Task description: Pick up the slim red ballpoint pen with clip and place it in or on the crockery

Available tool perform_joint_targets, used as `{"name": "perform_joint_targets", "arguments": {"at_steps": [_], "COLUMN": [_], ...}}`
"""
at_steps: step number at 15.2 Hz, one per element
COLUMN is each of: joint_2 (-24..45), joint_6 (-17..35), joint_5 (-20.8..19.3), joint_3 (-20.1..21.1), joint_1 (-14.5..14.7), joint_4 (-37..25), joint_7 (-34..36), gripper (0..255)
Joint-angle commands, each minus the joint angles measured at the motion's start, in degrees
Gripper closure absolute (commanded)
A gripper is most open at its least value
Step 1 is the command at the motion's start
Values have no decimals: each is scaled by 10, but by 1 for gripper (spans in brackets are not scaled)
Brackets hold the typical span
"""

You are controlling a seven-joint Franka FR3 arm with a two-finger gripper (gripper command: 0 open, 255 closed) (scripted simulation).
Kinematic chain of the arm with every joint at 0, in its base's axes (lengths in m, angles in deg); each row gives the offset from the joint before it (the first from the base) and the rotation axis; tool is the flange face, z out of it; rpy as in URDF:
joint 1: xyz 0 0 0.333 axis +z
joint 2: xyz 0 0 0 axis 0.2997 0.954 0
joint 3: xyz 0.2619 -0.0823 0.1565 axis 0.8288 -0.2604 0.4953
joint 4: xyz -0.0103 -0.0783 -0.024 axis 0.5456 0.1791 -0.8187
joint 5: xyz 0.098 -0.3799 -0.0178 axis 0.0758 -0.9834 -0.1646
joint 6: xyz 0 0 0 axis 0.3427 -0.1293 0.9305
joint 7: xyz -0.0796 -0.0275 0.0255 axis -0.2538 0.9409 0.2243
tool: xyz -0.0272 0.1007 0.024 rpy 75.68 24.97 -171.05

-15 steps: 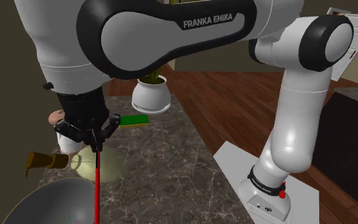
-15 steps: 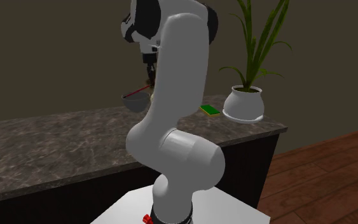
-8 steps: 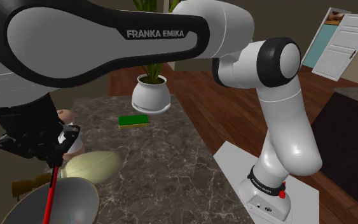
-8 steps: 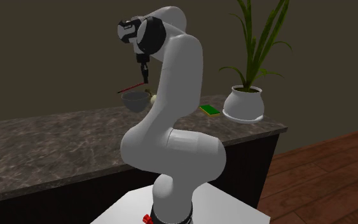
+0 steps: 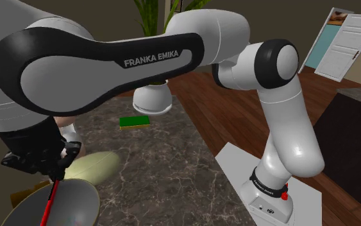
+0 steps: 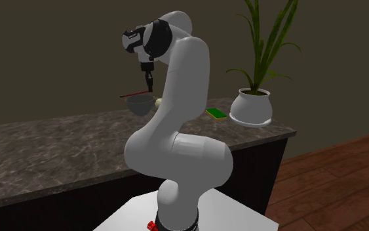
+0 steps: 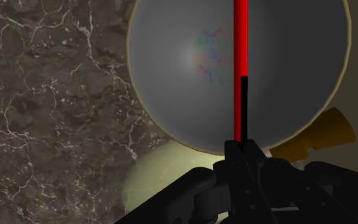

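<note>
Your claw (image 7: 240,149) grips the red pen (image 7: 240,57) by one end. The grey bowl (image 7: 171,70) sits directly below it.

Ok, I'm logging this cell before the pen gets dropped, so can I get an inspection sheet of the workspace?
Surface: dark veined stone counter.
Job's things: red pen hanging over the grey bowl.
Clutter: green pad, white plant pot, pale disc, brown object.
Grippers: claw shut on the pen.
Cables: nothing seen.
Surroundings: wooden floor, white door.
</note>
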Motion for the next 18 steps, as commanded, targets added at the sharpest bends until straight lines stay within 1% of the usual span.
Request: {"name": "perform_joint_targets", "arguments": {"at_steps": [1,6,14,15,18], "joint_2": [-1,4,4,3,4], "joint_6": [17,53,53,53,53], "joint_5": [0,-5,-5,-5,-5], "joint_3": [0,-3,-3,-3,-3], "joint_1": [-6,-14,-14,-14,-14], "joint_4": [18,55,55,55,55], "joint_7": [2,9,9,9,9], "gripper": [255,255,255,0,0]}}
